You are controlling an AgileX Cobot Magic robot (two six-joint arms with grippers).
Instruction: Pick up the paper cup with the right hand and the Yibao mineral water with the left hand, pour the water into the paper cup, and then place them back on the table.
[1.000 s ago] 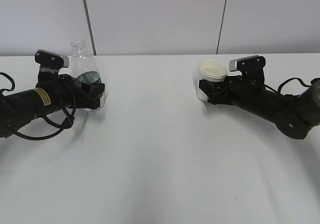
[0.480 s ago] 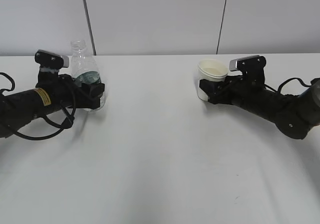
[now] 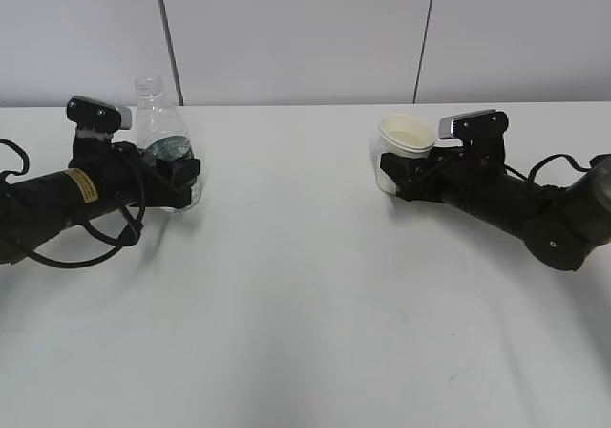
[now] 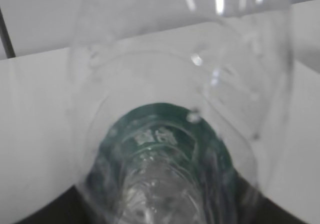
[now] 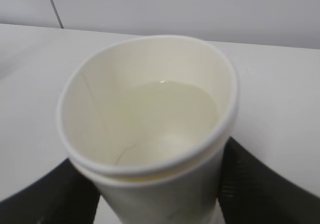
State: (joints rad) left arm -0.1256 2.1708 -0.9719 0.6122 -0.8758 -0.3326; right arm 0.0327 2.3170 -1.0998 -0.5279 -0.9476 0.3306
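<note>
Your left wrist camera is filled by the Yibao mineral water (image 4: pixel 170 134), seen very close and blurred, its clear plastic wall glinting. You can make out the dark green label (white lettering on it), with the white table (image 4: pixel 35 114) behind.

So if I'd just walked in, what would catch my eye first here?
Probably the two black arms lying low on the white table, mirroring each other. At the left, the left gripper is closed around a clear bottle with a green label, upright and uncapped. At the right, the right gripper grips an off-white paper cup; the wrist view shows water in it.
</note>
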